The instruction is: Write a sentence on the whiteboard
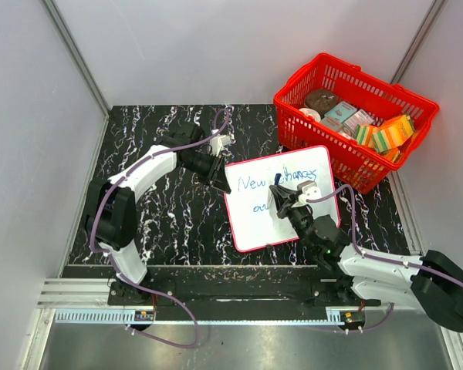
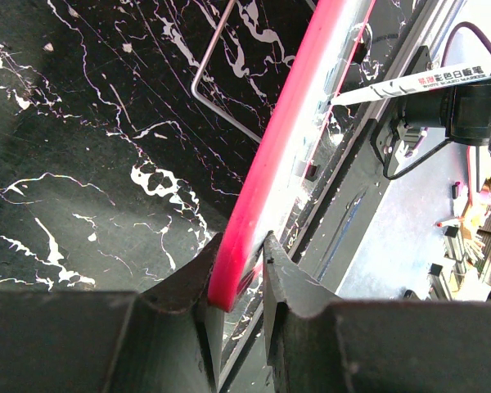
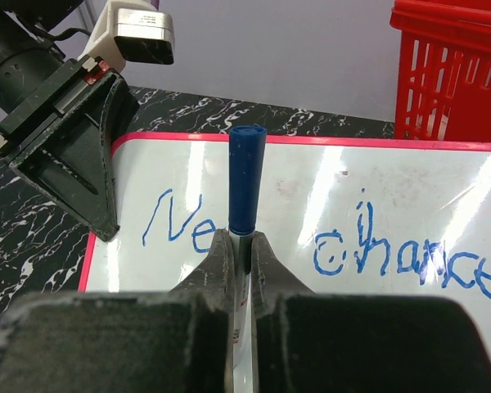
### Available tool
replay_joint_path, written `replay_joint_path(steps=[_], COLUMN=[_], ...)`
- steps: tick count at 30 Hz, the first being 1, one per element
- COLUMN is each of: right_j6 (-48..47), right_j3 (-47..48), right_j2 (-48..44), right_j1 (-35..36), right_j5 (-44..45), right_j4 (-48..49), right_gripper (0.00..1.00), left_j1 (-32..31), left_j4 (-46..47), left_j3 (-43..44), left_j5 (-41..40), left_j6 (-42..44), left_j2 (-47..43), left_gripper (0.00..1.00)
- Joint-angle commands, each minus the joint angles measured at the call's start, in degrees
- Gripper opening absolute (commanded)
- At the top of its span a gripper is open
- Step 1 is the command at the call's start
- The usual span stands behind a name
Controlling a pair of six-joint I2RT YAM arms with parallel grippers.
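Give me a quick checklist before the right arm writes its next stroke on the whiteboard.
1. Left gripper clamped on the whiteboard rim: ok.
2. Right gripper shut on the marker: ok.
3. Marker nib touching the board: cannot tell.
4. Sentence finished: not ok; "New chances" is written, the line below barely begun.
5. Red basket clear of the board's far corner: cannot tell.
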Motion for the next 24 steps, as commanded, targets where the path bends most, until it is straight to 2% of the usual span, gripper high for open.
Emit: replay_joint_path(steps=[1, 24], right_j6=[-2.20, -4.05], right_j3=[0.32, -0.21], right_j2=[0.78, 4.03], right_j1=[0.00, 0.00], right_j5=[3.82, 4.87], right_j4=[3.73, 10.86], right_gripper=[0.00, 0.00], left_j1=[-1.28, -1.54], left_j4=[1.11, 1.11], left_j3=[0.25, 0.16], left_j5=[-10.29, -10.37], left_j6=[5.61, 5.79], left_j2=[-1.06, -1.15], left_gripper=[0.00, 0.00])
